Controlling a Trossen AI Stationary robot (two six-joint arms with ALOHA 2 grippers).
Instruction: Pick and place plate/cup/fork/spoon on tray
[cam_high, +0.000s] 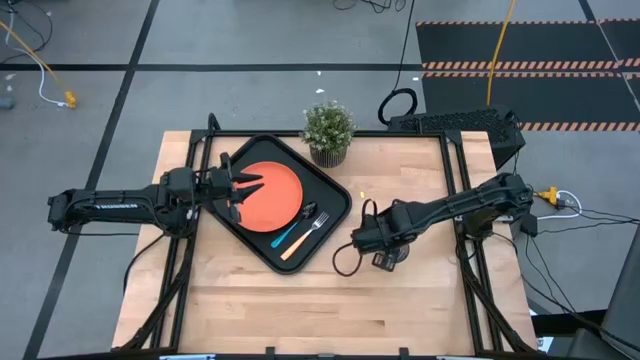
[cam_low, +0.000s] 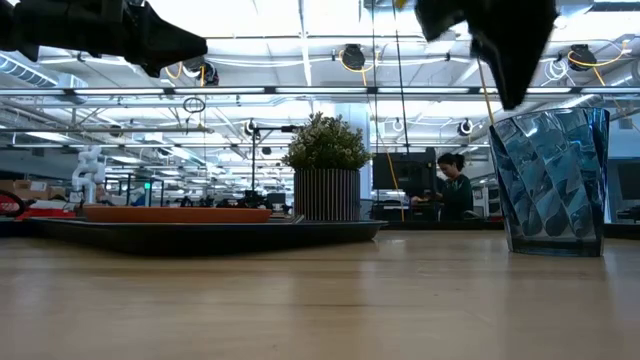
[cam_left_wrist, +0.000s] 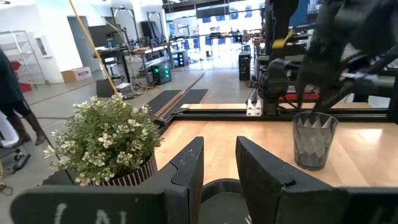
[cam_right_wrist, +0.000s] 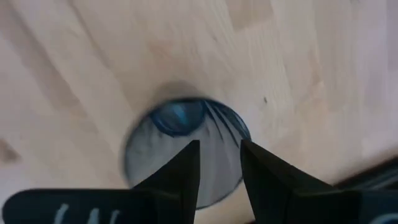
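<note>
My right gripper (cam_right_wrist: 219, 165), fingers slightly parted and holding nothing, hovers above the faceted translucent cup (cam_right_wrist: 186, 146) (mid-frame, on pale wood).

Potted plant (cam_high: 328, 131) on a wooden table (cam_high: 300, 300).
The plant stands at the table's far edge; beyond, a person (cam_low: 452, 187) sits in the room.

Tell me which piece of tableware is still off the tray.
The cup: it stands on the bare wood right of the tray, under the right gripper. The plate, fork and spoon lie inside the tray.
</note>
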